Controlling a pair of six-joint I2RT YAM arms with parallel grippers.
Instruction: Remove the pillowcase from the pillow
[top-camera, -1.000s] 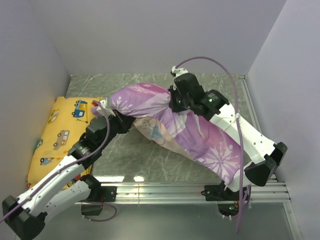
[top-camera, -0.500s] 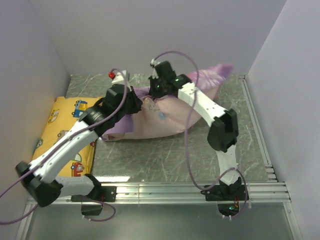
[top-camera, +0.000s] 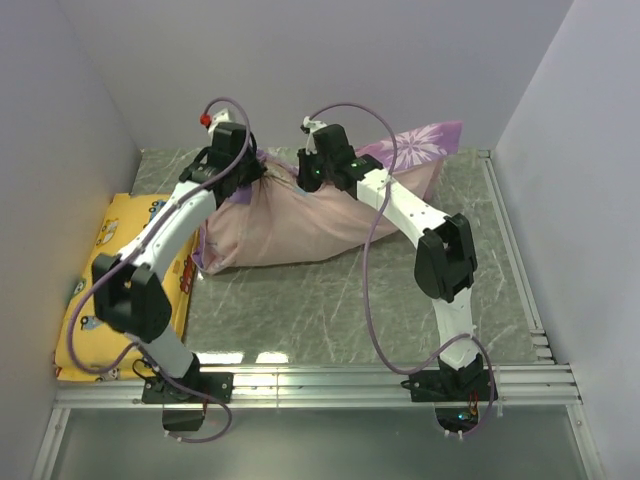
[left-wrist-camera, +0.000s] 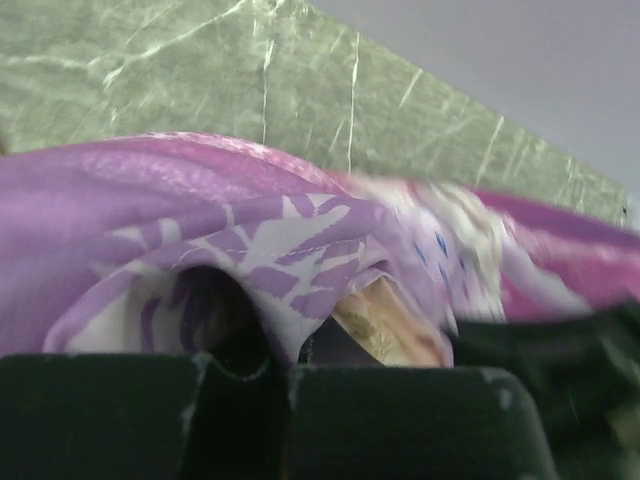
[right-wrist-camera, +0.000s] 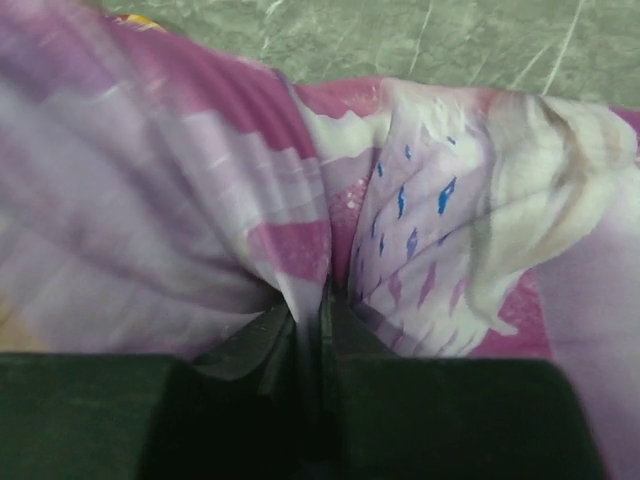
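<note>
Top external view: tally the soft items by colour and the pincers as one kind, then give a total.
1: pink-and-purple snowflake-print fabric pillowcase
1: yellow vehicle-print pillow
2: black pincers, the left pincer and the right pincer
Total: 4

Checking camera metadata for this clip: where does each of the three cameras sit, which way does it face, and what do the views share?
Top external: above and behind the bases, looking down on the table; both arms show whole, with the left gripper and right gripper on the pillowcase.
Left wrist: on the left arm, looking along its fingers at snowflake fabric.
Right wrist: on the right arm, looking along its fingers at fabric pinched between them.
Shared: all three show the pillowcase; both wrist views also catch the green table behind it.
</note>
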